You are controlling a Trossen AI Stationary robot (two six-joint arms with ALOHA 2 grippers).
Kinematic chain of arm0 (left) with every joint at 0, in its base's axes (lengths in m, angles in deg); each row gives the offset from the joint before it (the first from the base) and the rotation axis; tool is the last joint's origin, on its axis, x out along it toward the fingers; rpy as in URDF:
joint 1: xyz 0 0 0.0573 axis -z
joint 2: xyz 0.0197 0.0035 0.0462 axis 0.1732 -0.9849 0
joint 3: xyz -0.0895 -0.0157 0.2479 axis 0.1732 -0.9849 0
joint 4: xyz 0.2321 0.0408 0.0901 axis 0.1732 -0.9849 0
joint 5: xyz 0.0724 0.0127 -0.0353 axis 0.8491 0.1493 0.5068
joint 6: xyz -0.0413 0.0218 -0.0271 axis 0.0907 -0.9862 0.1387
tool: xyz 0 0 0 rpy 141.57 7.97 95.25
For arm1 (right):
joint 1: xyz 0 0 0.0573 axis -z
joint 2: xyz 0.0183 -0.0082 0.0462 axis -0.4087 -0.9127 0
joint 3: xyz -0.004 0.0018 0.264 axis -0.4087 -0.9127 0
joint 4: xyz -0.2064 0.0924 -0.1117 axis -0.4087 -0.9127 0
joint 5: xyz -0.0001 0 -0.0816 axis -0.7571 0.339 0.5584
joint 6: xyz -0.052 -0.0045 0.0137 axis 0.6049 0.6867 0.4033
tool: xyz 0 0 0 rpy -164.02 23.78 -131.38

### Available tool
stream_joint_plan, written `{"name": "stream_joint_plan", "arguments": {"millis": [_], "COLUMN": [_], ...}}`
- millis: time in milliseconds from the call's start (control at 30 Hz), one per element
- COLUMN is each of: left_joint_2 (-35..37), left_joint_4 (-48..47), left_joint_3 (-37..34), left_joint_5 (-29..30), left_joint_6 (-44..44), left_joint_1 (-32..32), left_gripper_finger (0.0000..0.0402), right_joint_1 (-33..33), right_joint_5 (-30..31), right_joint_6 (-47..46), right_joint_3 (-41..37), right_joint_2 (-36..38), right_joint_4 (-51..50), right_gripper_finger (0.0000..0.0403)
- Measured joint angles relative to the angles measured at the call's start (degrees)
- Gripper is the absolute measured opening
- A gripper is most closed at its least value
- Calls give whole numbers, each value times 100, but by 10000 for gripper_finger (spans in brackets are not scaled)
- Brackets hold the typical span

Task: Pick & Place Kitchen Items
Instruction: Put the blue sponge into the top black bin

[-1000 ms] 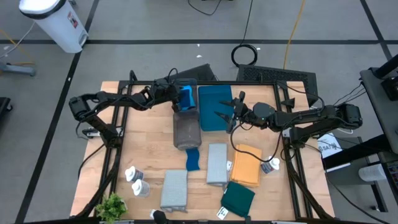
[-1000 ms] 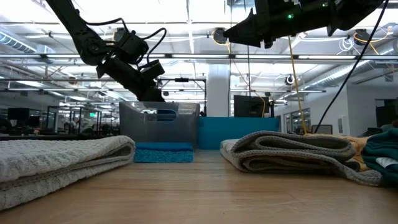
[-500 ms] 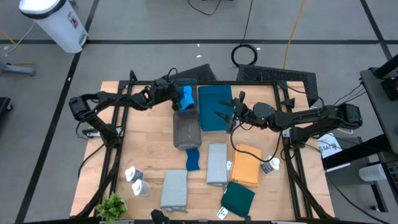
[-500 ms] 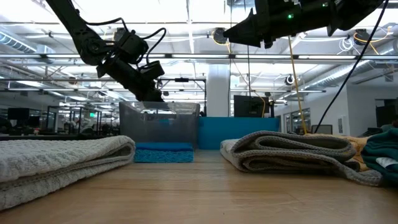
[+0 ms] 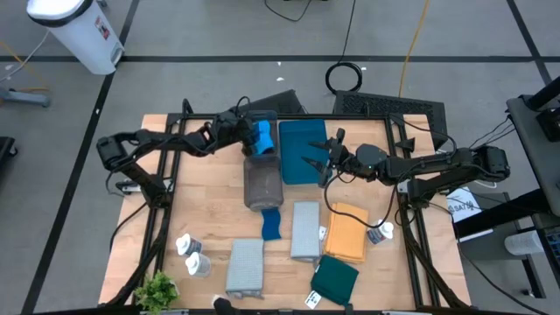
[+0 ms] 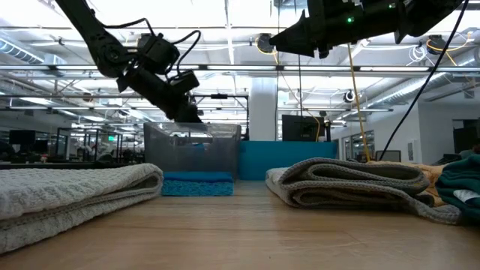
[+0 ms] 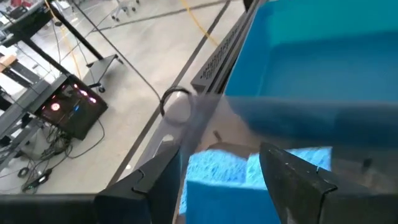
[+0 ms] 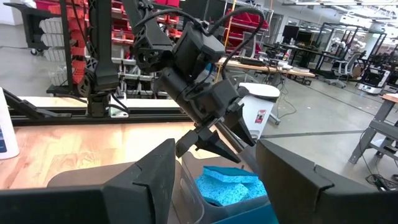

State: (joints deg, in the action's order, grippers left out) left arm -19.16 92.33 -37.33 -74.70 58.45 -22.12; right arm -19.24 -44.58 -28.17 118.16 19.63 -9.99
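Landmark: grey tray [image 5: 262,179]. Nearest the camera side of it on the counter [image 5: 210,219], one blue sponge [image 5: 271,224] lies just beside its near end, untouched, cloths beyond that. At the tray's far end, sponges [image 8: 225,184] sit inside, just under the left claw [image 8: 217,144], fingers spread, holding nothing. Judgement: release looks done; lift straight up clear of the tray wall. Right claw [image 5: 313,161] hovers spread above the teal tray [image 5: 300,149], beside the grey one.
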Motion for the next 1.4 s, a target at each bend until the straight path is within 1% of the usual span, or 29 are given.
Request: {"name": "stream_joint_plan", "arguments": {"millis": [200, 333, 433, 567, 633, 667, 733, 800, 833, 900, 1000, 1033, 1100, 1167, 1200, 1267, 1333, 1400], "left_joint_2": [500, 961, 1183, 1198, 1167, 1134, 1077, 1026, 1024, 1027, 1081, 1108, 1114, 1111, 1089, 936, 724, 351], "left_joint_4": [-29, -185, -374, -338, -368, -357, -436, -443, -488, -765, -1689, -2078, -2766, -3314, -3328, -2991, -2636, -2197], "left_joint_3": [0, 2, 2, 4, 4, 4, 2, 2, 2, 44, 308, 438, 700, 796, 807, 813, 771, 769], "left_joint_5": [0, -76, -592, -1758, -2225, -2324, -2304, -1853, -1531, -709, 592, 1011, 1592, 1775, 1794, 1805, 1807, 1803], "left_joint_6": [362, 948, 1459, 2063, 2169, 2169, 2139, 2106, 2119, 2113, 2120, 2338, 2998, 3745, 4060, 4477, 4565, 4519], "left_joint_1": [504, 1063, 1500, 2123, 2488, 2697, 3134, 3590, 3818, 4252, 4814, 4972, 5222, 5435, 5528, 5676, 5788, 5843], "left_gripper_finger": [216, 215, 212, 212, 212, 212, 212, 211, 211, 211, 211, 211, 211, 211, 211, 211, 211, 211], "right_joint_1": [-7, -77, -249, -629, -844, -957, -1183, -1375, -1472, -1650, -1914, -2002, -2156, -2295, -2359, -2472, -2573, -2654], "right_joint_5": [-1, 7, 4, 2, 0, 0, 2, 2, 0, 2, 9, 7, 4, 7, 7, 7, 7, 7], "right_joint_6": [5, 13, -7, 57, 260, 382, 588, 645, 642, 632, 731, 776, 807, 759, 736, 725, 708, 605], "right_joint_3": [0, 0, 0, 0, 0, 0, 0, 2, 2, 2, 2, 2, 2, 0, 0, 0, 0, 0], "right_joint_2": [-2, 49, 66, 66, 67, 79, 127, 136, 137, 150, 245, 298, 449, 649, 750, 927, 1055, 1133], "right_joint_4": [-84, -332, -361, -295, -239, -222, -216, -184, -214, -302, -567, -699, -942, -1182, -1284, -1478, -1598, -1651], "right_gripper_finger": [196, 196, 196, 196, 196, 196, 196, 196, 196, 196, 196, 196, 196, 196, 196, 196, 196, 196]}}
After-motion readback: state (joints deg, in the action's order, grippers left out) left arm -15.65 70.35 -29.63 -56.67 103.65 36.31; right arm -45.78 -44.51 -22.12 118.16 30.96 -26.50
